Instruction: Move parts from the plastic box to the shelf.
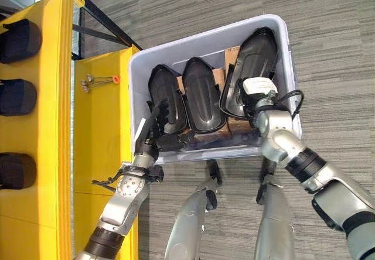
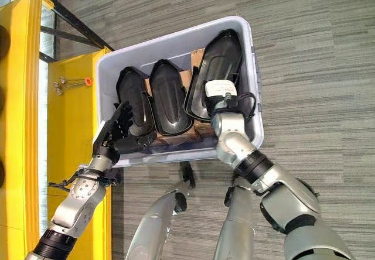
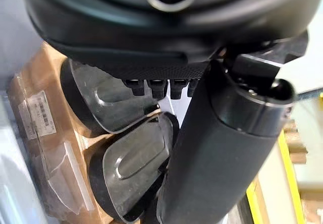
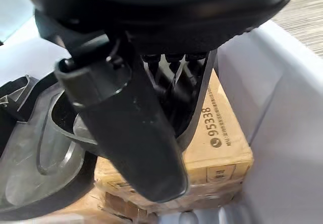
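Three black moulded parts (image 1: 202, 96) upright in plastic box (image 1: 140, 67), long axes toward far wall. Right hand (image 4: 131, 133) spread, at rightmost part (image 1: 252, 67) — nearest hand. Left hand (image 1: 158, 116) spread, at leftmost part (image 1: 167, 93). Yellow shelf (image 1: 99, 131) left of box.

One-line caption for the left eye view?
Both dark robot hands, left and right, reach into the pale plastic box of black moulded parts.
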Robot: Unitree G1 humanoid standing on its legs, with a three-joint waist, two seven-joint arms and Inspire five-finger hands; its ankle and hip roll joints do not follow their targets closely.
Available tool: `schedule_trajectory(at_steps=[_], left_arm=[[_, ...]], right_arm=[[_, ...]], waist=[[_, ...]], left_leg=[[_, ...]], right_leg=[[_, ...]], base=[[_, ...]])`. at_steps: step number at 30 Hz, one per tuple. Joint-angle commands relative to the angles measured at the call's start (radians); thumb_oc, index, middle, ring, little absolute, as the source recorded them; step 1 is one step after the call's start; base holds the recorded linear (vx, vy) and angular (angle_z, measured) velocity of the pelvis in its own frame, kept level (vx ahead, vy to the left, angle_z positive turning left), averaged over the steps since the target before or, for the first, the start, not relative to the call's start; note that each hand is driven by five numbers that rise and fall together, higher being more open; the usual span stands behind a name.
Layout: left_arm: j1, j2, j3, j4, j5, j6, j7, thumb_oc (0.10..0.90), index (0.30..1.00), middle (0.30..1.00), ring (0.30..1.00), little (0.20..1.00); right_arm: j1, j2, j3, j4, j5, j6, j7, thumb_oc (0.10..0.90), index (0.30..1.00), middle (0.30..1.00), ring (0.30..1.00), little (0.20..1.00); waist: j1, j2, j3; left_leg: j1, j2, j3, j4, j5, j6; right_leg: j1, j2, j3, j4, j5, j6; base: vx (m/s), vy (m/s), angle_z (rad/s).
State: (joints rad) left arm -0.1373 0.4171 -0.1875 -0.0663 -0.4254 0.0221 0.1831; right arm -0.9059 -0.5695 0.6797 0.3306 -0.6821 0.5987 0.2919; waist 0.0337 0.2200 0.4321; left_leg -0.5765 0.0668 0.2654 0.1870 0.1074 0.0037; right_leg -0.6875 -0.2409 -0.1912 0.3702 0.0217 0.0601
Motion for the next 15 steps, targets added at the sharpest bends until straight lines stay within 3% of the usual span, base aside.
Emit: schedule_trajectory(at_steps=[1, 6, 15], left_arm=[[-0.057, 0.045, 0.074, -0.109, 0.02, -0.05, 0.001, 0.9, 1.0, 1.0, 1.0, 1.0], [-0.072, 0.049, 0.049, -0.103, 0.021, -0.053, 0.021, 0.9, 1.0, 1.0, 1.0, 1.0], [-0.077, 0.049, 0.025, -0.088, -0.002, -0.075, 0.076, 0.9, 1.0, 1.0, 1.0, 1.0]], right_arm=[[0.176, -0.104, -0.073, 0.31, 0.124, -0.02, 0.076, 0.9, 1.0, 1.0, 1.0, 1.0], [0.198, -0.131, -0.112, 0.362, 0.076, -0.093, 0.053, 0.9, 1.0, 1.0, 1.0, 1.0], [0.243, -0.148, -0.166, 0.427, 0.079, -0.092, 0.007, 0.9, 1.0, 1.0, 1.0, 1.0]], waist=[[-0.007, 0.001, 0.088], [-0.024, 0.003, 0.088], [-0.048, 0.022, 0.088]], left_leg=[[-0.006, -0.042, 0.001, 0.095, -0.133, -0.012], [-0.006, -0.045, 0.012, 0.084, -0.13, -0.01], [-0.001, -0.042, 0.034, 0.07, -0.129, -0.01]], right_leg=[[-0.02, -0.005, 0.045, 0.173, -0.143, 0.036], [-0.025, -0.007, 0.055, 0.145, -0.123, 0.043], [-0.037, -0.008, 0.076, 0.133, -0.119, 0.046]], base=[[0.0, -0.006, 0.06], [0.0, 0.029, 0.02], [-0.01, 0.036, -0.09]])
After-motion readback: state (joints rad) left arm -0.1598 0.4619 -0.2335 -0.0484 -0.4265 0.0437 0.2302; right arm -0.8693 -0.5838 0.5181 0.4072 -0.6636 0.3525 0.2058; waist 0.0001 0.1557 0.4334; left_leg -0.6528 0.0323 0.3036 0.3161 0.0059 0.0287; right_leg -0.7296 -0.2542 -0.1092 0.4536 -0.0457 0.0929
